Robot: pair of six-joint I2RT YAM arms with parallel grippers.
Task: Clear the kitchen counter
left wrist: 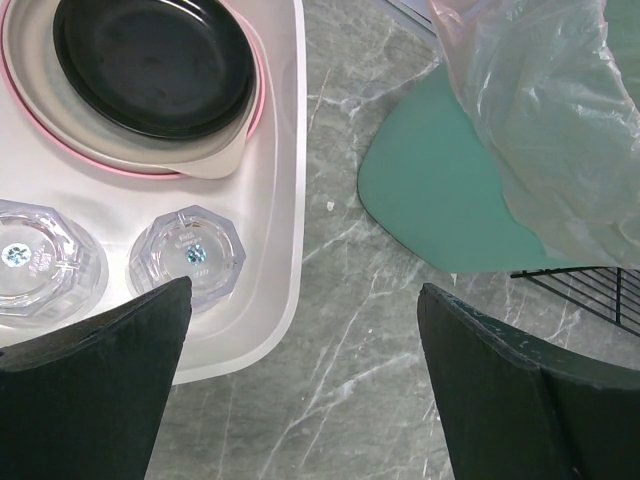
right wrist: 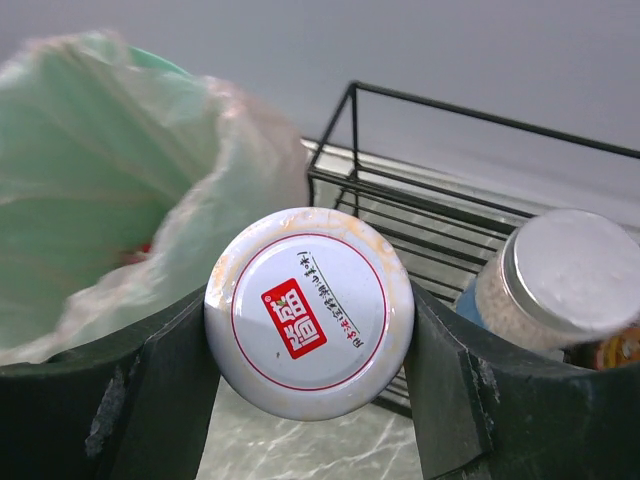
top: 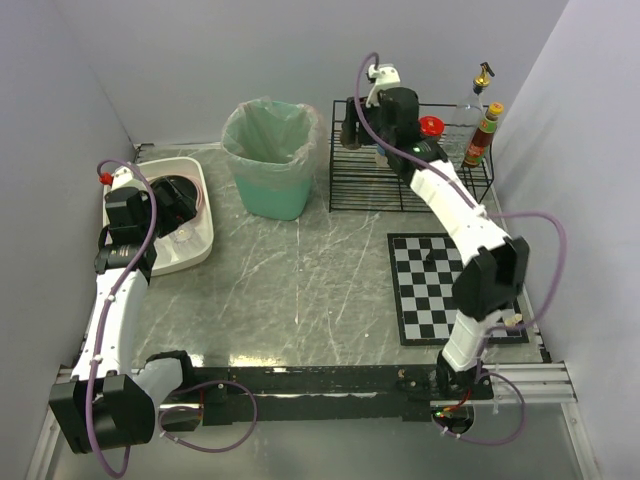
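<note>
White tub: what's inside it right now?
A black plate stacked on a pink-rimmed dish, plus two clear glasses. The left gripper covers the tub's near corner.

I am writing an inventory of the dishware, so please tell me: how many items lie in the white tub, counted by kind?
Clear glasses: 2
Stacked dishes: 3
Total: 5

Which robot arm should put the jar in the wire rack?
Right. The right gripper is shut on the white-lidded jar at the wire rack; the left gripper is open and empty, by the white tub.
</note>
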